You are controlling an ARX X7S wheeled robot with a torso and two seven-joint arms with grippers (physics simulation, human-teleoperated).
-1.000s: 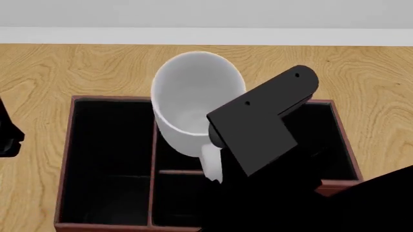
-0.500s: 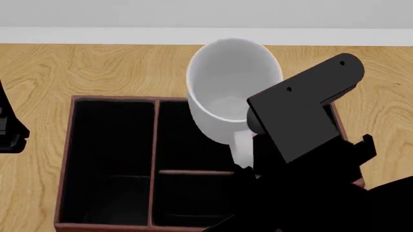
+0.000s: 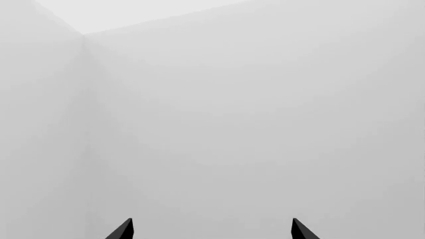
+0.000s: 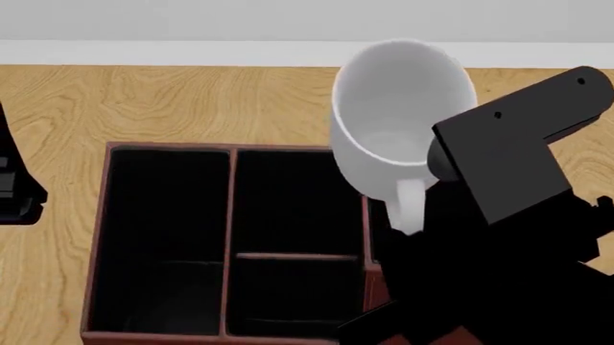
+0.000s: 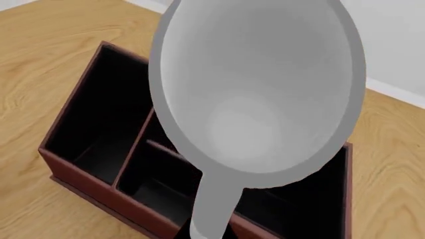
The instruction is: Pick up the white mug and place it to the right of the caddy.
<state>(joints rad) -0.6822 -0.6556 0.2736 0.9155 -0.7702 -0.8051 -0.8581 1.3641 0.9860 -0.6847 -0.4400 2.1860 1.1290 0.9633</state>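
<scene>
The white mug (image 4: 403,100) hangs in the air, tilted, its opening toward the head camera, over the right rear part of the caddy (image 4: 168,148). My right gripper (image 4: 418,220) is shut on the mug's handle (image 5: 212,214); its fingers are mostly hidden in the black of the arm. In the right wrist view the mug (image 5: 259,89) fills the frame, with the reddish-brown caddy (image 5: 99,184) and its black compartments below it. My left gripper (image 3: 211,230) is open and empty, facing a plain white wall, with only its two fingertips showing.
The caddy stands on a wooden tabletop (image 4: 144,100) that runs back to a white wall. Bare wood lies to the caddy's right (image 5: 391,164) and left. Part of my left arm (image 4: 14,194) shows at the left edge.
My right arm has carried the mug to the right and slightly up, from over the caddy's middle to over its right side. The left arm has hardly moved.
</scene>
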